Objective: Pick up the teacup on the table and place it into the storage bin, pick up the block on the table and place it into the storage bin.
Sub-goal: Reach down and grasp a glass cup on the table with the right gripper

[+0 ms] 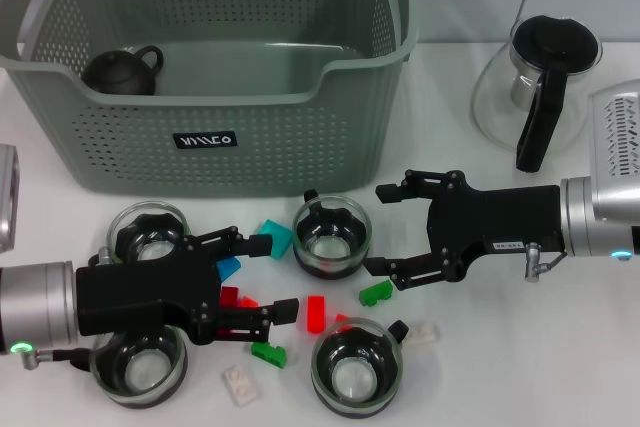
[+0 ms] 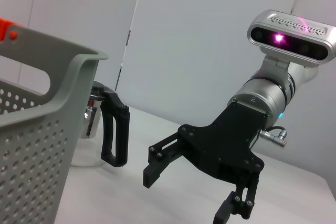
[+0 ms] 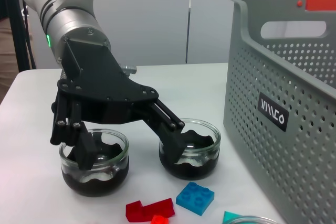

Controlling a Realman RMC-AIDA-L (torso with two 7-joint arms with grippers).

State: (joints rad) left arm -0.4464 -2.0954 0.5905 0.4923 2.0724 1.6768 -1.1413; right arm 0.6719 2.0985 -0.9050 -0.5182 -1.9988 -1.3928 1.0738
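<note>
While both grippers hung with jaws apart, the right gripper [image 1: 376, 229] at centre right framed a teacup [image 1: 332, 236] below the storage bin [image 1: 210, 137]; closing squarely on its rim looked wisest.

Lab: white table [image 1: 520, 367], plain pale wall panels [image 2: 210, 24].
</note>
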